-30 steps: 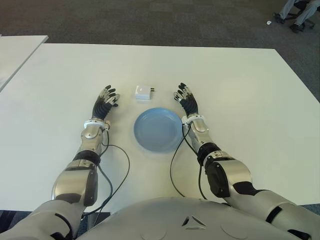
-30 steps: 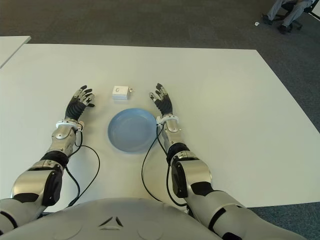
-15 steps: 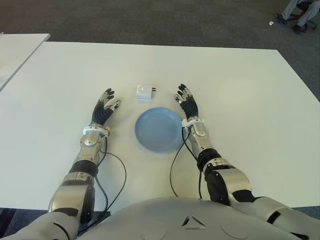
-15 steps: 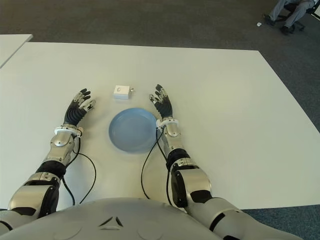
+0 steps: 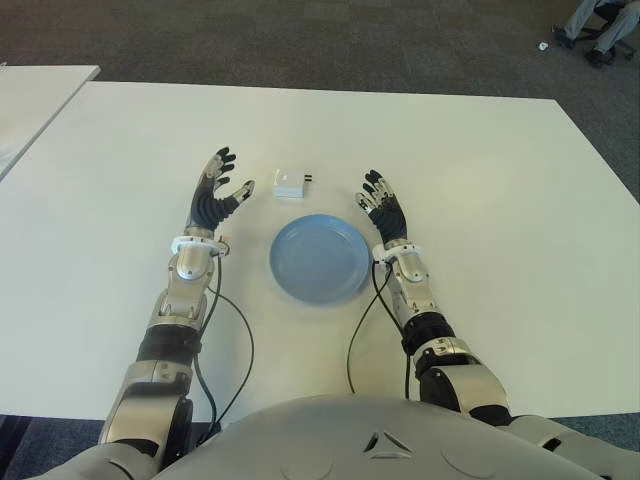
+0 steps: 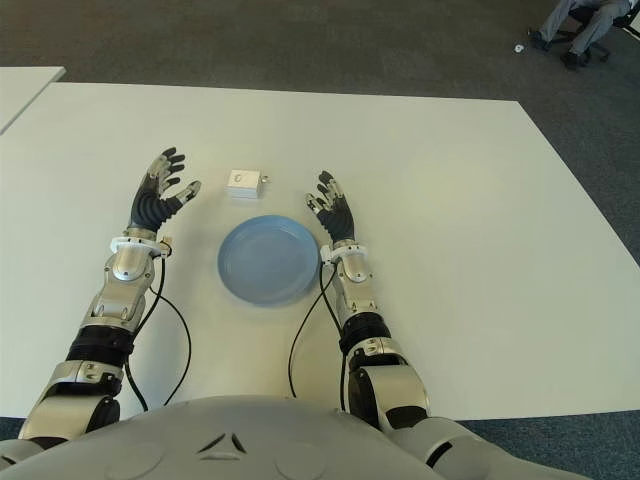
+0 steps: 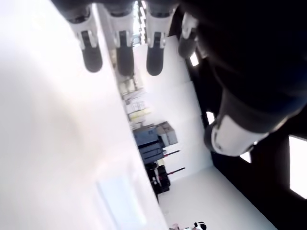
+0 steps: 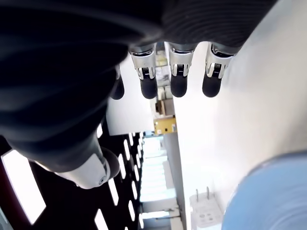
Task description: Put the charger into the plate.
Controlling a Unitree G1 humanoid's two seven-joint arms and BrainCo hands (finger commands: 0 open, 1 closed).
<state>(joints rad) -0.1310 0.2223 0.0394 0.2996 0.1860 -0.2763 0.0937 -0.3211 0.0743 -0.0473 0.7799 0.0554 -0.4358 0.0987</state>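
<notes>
I see a wide white bench (image 5: pixel 480 170) standing on dark grey carpet (image 5: pixel 300 40). A second white table (image 5: pixel 35 95) stands at its left. At the far right corner a person's legs (image 5: pixel 598 20) show on a chair.

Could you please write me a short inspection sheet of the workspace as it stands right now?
Surface: white table, bare apart from the items below.
Job's things: white charger lies on the table just beyond the blue plate, apart from it; the plate holds nothing.
Clutter: nothing seen.
Hands: left hand open, left of the charger; right hand open, beside the plate's right rim; neither holds anything.
Cables: black cables run from each forearm across the table toward the robot's body.
Surroundings: dark carpet; second white table at far left; a seated person's legs at top right.
</notes>
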